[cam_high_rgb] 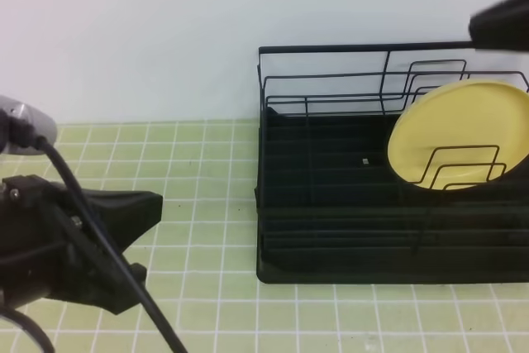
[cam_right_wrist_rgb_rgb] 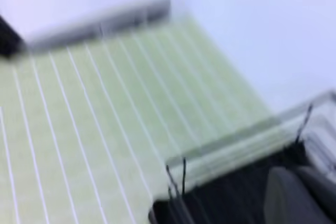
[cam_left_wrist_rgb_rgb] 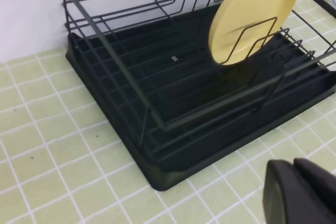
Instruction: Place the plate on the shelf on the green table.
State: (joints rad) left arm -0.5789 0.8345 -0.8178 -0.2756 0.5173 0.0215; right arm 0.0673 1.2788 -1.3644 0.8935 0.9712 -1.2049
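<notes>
Nearest, the left gripper [cam_high_rgb: 124, 221] idles low over the green table [cam_high_rgb: 207, 171], its jaw state unreadable. Beyond, the plate [cam_high_rgb: 463, 134] stands tilted among the shelf [cam_high_rgb: 331, 204] dividers. Farthest, the right gripper [cam_high_rgb: 500, 22], grip indiscernible, should back off without snagging rails.

The left arm [cam_high_rgb: 66, 245] sits low at the near left, its black body and cable bulky in the high view; its gripper [cam_left_wrist_rgb_rgb: 299, 192] shows only as a dark tip in its own wrist view, jaw state unreadable; the right arm [cam_high_rgb: 500, 21] is raised at the far upper right, only a dark blurred end visible; its gripper [cam_right_wrist_rgb_rgb: 299, 195] is a smeared shape, state unclear.
</notes>
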